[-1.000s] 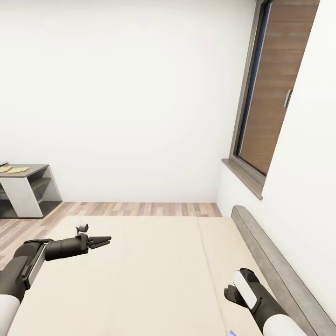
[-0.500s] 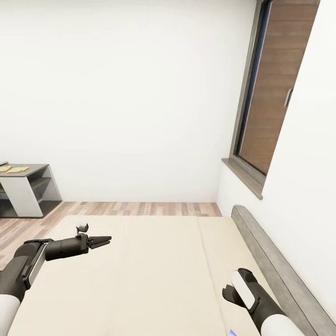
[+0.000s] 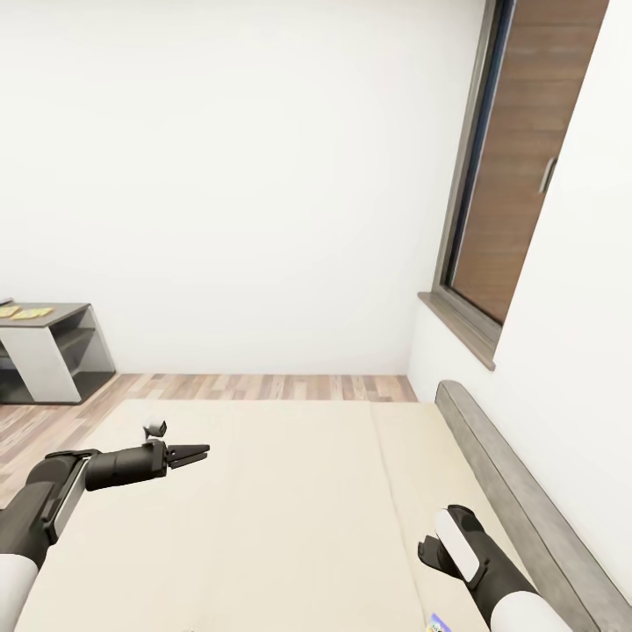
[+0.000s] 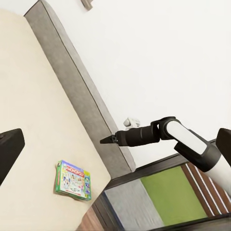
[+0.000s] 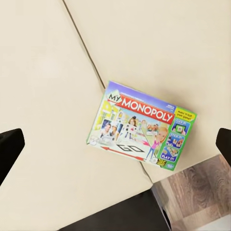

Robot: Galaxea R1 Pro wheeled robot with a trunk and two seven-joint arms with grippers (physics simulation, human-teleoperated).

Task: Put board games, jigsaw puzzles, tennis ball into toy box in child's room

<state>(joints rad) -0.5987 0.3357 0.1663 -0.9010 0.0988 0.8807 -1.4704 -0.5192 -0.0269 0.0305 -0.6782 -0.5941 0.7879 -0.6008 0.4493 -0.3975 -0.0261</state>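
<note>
A board game [image 5: 143, 129], a green, white and blue My Monopoly box, lies flat on the beige mattress of the bed [image 3: 290, 491] close to its edge. The left wrist view shows the same board game [image 4: 72, 179] beside the grey headboard [image 4: 82, 106]. My right gripper [image 5: 115, 144] hangs above the box, open, with a dark fingertip at each side of that view. Only a corner of the game [image 3: 436, 623] shows in the head view, under my right arm [image 3: 465, 549]. My left gripper [image 3: 189, 455] hovers over the left of the mattress, open and empty. Yellow jigsaw puzzles [image 3: 26, 312] lie on the far grey table [image 3: 53, 338].
The grey headboard [image 3: 509, 491] runs along the bed's right side under a tall window [image 3: 518, 175]. Wood-plank floor [image 3: 263, 386] lies between the bed's far end and the white wall. The table with shelves stands at the far left.
The whole head view has shifted a little, so the table sits slightly higher and more of the game's corner shows. Both arms look almost unmoved.
</note>
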